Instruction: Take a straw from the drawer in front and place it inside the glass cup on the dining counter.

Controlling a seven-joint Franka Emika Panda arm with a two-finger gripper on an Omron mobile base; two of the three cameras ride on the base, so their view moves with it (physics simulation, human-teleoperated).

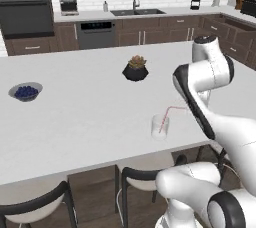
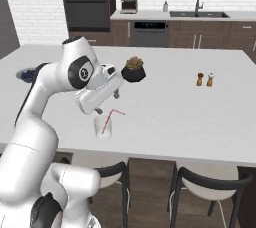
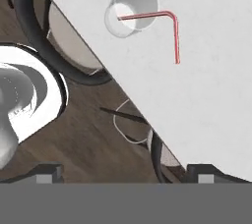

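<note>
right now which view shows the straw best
Hand view: the straw shows from above, lower end in the glass cup, bent top over the rim. Both base views show it smaller, slanting out of the cup.

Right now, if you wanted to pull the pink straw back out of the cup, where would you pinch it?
Probably on the straight stretch just above the glass cup's rim, below the bend. The straw leans in the cup with its bent top hanging out sideways, so coming down from above with the jaws either side of the thin stem looks safest.
</note>
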